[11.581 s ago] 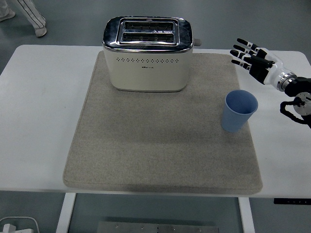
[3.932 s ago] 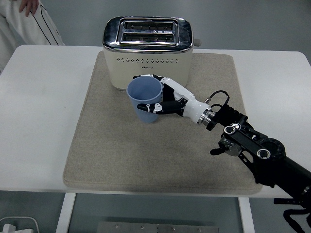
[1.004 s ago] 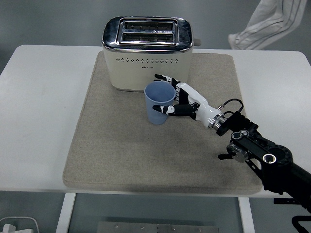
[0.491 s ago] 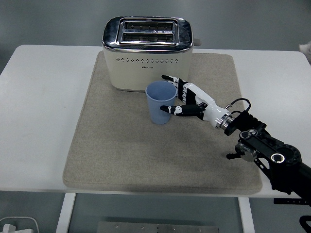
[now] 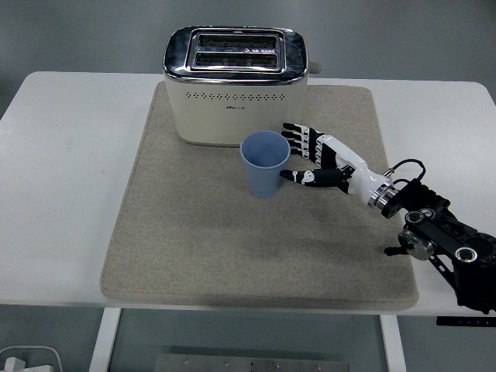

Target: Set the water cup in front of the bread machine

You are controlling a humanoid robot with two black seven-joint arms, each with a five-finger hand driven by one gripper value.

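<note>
Water cup (image 5: 265, 163) is stood upright on the mat (image 5: 194, 256), just near of the bread machine (image 5: 235, 85). Right hand (image 5: 316, 161) is spread beside it, holding nothing. A straight rightward retreat is advised, so the cup isn't clipped.

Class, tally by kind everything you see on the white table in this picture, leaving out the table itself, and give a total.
Toasters: 1
Blue cups: 1
Beige mats: 1
Robot hands: 1, the right hand, open beside the cup
Total: 4
</note>
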